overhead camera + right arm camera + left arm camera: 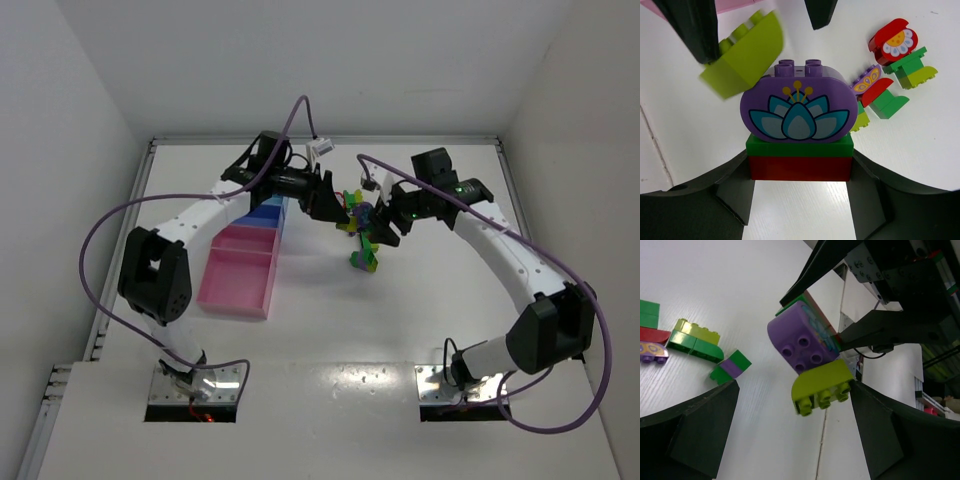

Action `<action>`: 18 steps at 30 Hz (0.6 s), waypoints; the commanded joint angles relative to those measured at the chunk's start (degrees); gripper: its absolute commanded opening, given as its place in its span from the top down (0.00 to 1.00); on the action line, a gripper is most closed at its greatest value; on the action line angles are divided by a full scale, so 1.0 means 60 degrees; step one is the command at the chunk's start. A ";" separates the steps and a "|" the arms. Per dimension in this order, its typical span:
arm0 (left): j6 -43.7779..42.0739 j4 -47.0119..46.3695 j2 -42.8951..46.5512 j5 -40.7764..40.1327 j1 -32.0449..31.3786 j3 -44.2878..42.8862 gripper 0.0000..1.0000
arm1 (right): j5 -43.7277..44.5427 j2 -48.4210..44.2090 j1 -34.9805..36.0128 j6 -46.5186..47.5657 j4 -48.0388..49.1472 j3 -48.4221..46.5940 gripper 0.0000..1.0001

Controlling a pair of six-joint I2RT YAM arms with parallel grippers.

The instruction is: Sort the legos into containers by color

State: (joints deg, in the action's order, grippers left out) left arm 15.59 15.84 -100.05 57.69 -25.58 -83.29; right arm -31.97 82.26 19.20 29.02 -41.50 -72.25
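My right gripper [800,172] clenches the red base of a stack [796,117] held near the loose legos [895,75], beside the trays [238,278], while my left gripper [792,387], jaws spread, touches its tilted lime brick [821,382], which is already loose from the stack.

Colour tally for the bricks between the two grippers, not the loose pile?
purple brick: 1
green brick: 1
red brick: 1
lime brick: 1
Total: 4
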 commanded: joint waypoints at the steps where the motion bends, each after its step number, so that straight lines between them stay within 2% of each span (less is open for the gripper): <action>1: 0.0272 -0.0295 -0.0039 0.0535 -0.0232 -0.0547 0.00 | 0.0083 0.0060 0.0198 0.0203 0.0134 -0.0424 0.61; 7: 0.0272 -0.0295 -0.0127 0.0624 -0.0233 -0.0548 0.00 | 0.0391 0.0060 0.0286 0.0291 0.0309 -0.0250 0.62; 12: 0.0272 -0.0383 -0.0025 0.0712 -0.0233 -0.0271 0.06 | 0.0610 0.0148 0.0286 0.0291 0.0309 -0.0147 0.63; 14: -0.0151 -0.0383 0.0457 0.0013 -0.0233 0.0109 0.06 | 0.0829 0.0017 0.0286 0.0291 0.0427 0.0102 0.63; 17: -0.0913 -0.0383 0.1582 -0.1771 -0.0350 0.1237 0.06 | 0.1064 -0.0276 0.0198 0.0394 0.0645 0.0673 0.63; 18: -0.0915 -0.0383 0.1747 -0.1880 -0.0350 0.1457 0.06 | 0.1065 -0.0495 0.0198 0.0394 0.0646 0.0805 0.63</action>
State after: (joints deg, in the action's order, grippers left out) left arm 13.78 14.55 -96.68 53.52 -26.70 -77.67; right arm -26.92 82.21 20.45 30.35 -39.72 -69.56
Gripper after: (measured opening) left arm 0.945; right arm 0.654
